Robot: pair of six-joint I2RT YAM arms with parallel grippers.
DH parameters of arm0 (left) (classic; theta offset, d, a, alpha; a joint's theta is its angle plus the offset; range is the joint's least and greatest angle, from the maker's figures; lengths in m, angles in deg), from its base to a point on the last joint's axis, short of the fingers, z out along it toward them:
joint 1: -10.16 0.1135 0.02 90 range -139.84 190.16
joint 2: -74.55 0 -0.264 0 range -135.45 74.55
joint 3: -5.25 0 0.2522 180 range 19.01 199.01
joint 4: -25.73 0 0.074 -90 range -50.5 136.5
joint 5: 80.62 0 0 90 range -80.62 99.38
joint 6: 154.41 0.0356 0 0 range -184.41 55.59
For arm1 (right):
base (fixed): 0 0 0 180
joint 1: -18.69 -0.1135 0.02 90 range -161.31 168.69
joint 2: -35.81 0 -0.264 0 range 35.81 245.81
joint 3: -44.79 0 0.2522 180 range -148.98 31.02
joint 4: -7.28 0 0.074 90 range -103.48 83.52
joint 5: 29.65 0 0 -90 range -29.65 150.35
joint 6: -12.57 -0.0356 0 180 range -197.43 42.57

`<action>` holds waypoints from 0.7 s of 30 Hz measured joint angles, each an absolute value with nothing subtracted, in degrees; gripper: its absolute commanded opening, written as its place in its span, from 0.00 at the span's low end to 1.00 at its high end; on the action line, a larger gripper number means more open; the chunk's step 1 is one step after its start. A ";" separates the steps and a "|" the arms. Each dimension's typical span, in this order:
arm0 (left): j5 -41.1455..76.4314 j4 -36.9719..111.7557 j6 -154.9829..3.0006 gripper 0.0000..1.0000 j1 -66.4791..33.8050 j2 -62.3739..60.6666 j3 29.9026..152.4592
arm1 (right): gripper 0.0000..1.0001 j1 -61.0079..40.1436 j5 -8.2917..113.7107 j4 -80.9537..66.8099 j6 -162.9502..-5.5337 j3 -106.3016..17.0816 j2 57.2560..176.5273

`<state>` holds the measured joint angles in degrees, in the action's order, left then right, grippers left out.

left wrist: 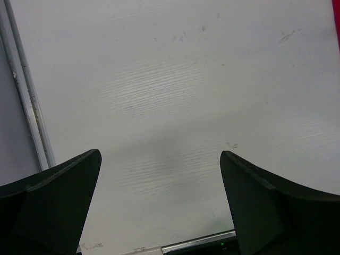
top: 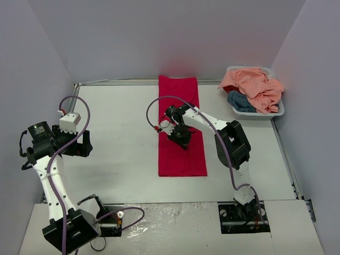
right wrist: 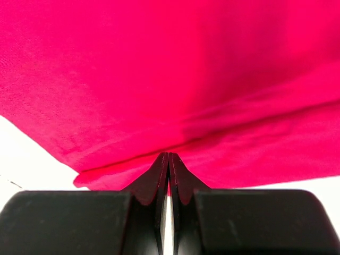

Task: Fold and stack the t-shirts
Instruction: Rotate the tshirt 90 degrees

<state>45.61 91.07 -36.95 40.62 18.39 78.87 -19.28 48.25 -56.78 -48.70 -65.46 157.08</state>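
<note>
Showing white link shells and black joint housings on the left arm (top: 53,180) and right arm (top: 210,123); trailing a purple cable (top: 88,114) in loops along each. Ending in matte black, wedge-shaped fingers (left wrist: 53,207).

It was a robotics lab cell: plain grey walls (top: 159,37) boxed a white table (top: 117,170) with left arm (top: 51,183) and right arm (top: 234,143) bolted near.

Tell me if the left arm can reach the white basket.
Probably not: the left hand hangs at the left edge, the basket sits in the far right corner, and the right arm lies between.
</note>
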 measured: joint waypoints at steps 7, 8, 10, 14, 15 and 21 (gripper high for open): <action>45.59 91.07 -36.93 0.94 40.62 18.39 78.87 | 0.00 -20.99 46.98 -56.34 -48.83 -63.08 157.15; 45.61 91.07 -36.95 0.94 40.62 18.39 78.87 | 0.00 -21.05 46.88 -56.17 -48.83 -62.80 157.19; 45.61 91.07 -36.95 0.94 40.62 18.39 78.87 | 0.00 -21.07 46.77 -55.82 -48.83 -62.25 157.35; 45.61 91.07 -36.95 0.94 40.62 18.39 78.87 | 0.00 -21.05 46.72 -55.10 -48.83 -61.62 158.26; 45.61 91.07 -36.93 0.94 40.62 18.39 78.87 | 0.00 -21.05 46.70 -54.88 -48.83 -61.59 158.64; 45.61 91.09 -36.93 0.94 40.62 18.39 78.87 | 0.00 -20.99 46.48 -54.55 -48.83 -61.66 159.79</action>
